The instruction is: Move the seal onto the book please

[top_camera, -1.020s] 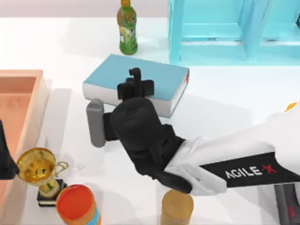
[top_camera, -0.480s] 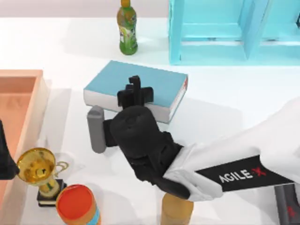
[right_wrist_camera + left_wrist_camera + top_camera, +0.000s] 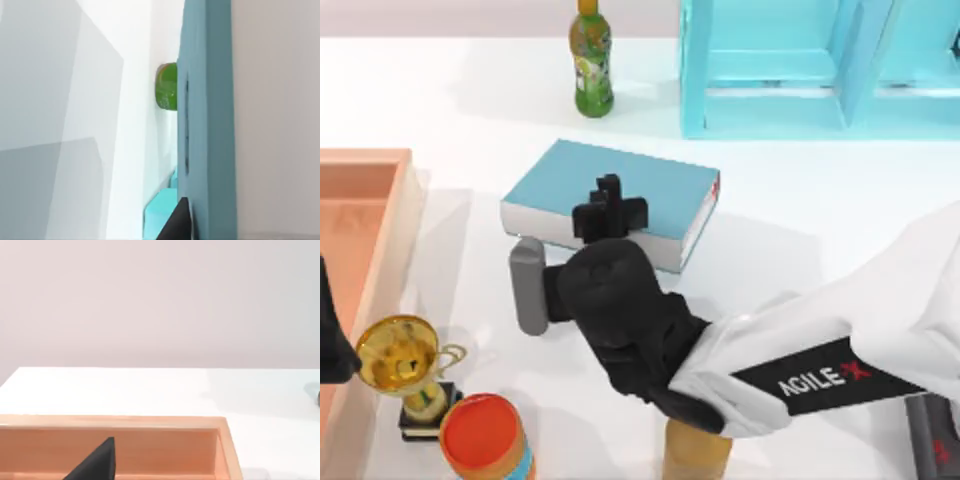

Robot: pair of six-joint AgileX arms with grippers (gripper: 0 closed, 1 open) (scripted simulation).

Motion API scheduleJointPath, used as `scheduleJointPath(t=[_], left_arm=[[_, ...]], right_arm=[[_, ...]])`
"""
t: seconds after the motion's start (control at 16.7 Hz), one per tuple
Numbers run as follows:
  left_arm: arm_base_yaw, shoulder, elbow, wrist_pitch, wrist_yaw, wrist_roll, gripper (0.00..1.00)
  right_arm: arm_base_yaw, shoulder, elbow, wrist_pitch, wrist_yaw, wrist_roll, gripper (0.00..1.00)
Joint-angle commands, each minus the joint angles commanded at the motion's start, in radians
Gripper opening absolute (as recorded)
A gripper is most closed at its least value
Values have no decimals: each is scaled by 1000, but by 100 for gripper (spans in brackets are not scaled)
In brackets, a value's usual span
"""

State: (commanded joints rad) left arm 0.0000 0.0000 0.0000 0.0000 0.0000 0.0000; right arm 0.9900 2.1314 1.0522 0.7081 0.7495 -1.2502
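Note:
The book (image 3: 655,185), light teal with white page edges, is held up over the middle of the table. My right gripper (image 3: 608,208) holds it by its near part, and the black wrist behind it hides the part between the fingers. The seal is hidden. In the right wrist view the book's cover (image 3: 207,125) runs close past the camera, with one dark fingertip (image 3: 181,222) beside it. My left gripper (image 3: 328,345) is parked at the table's left edge over the tray.
A green bottle (image 3: 591,60) stands behind the book, and a cyan shelf unit (image 3: 790,60) is at the back right. An orange tray (image 3: 365,200) lies at the left. A gold trophy (image 3: 405,365), an orange-lidded can (image 3: 485,440) and a tan cylinder (image 3: 695,455) line the near edge.
The book has moved toward the near edge and turned slightly. My right gripper has moved the same way with it. The left arm has not moved.

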Motion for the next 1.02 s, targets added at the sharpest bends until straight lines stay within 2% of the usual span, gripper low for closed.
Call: scheduleJointPath(t=[0.72, 1.02], left_arm=[[0, 0, 0, 0, 0, 0, 100], [0, 0, 0, 0, 0, 0, 100]], right_arm=[[0, 0, 0, 0, 0, 0, 98], [0, 0, 0, 0, 0, 0, 100]])
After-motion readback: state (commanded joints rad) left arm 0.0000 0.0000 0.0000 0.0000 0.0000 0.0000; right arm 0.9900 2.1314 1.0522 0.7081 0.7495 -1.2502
